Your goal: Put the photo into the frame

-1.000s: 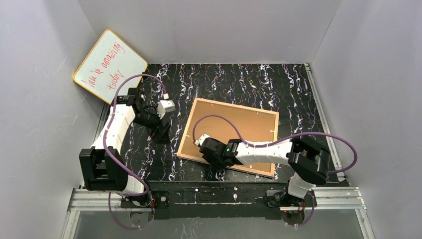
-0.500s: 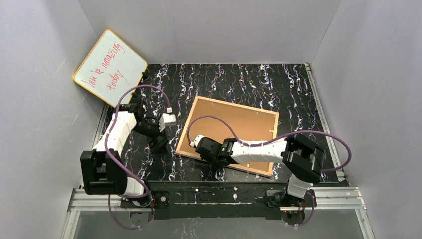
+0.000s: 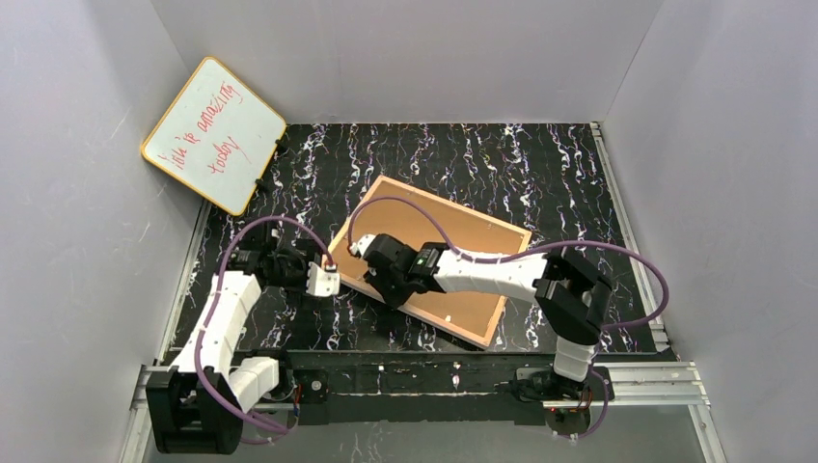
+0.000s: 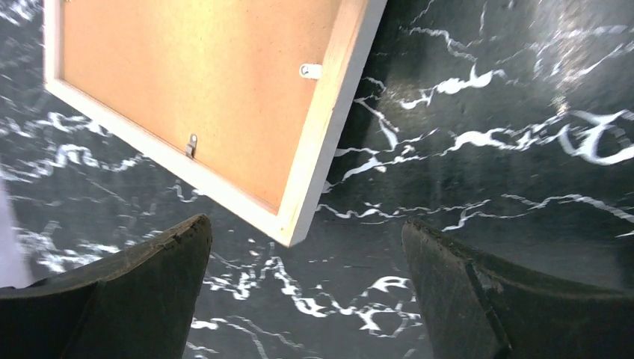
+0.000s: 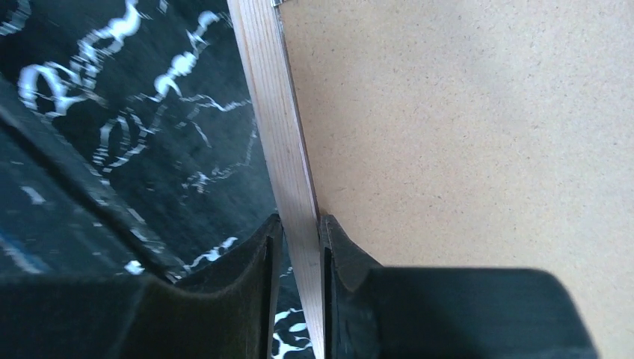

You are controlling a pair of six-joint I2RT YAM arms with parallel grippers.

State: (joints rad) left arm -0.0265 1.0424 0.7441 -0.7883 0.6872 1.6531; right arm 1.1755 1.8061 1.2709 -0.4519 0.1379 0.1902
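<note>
Pinching frame [image 3: 463, 260] rim in right gripper [image 5: 299, 224], arm reaching left. Holding left gripper [image 4: 304, 223] low by frame corner, jaws spread. Back side up on black marbled table [image 3: 482, 154]; whiteboard [image 3: 212, 135] against grey wall [image 3: 405, 48] far left

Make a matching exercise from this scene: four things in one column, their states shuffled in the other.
1 large wooden rectangular picture frame
2 right gripper
3 left gripper
4 yellow-rimmed whiteboard with red writing

A open, beside the frame's corner
B leaning on the left wall
C brown back facing up
D shut on the frame's edge

Pairs: 1-C, 2-D, 3-A, 4-B
</note>
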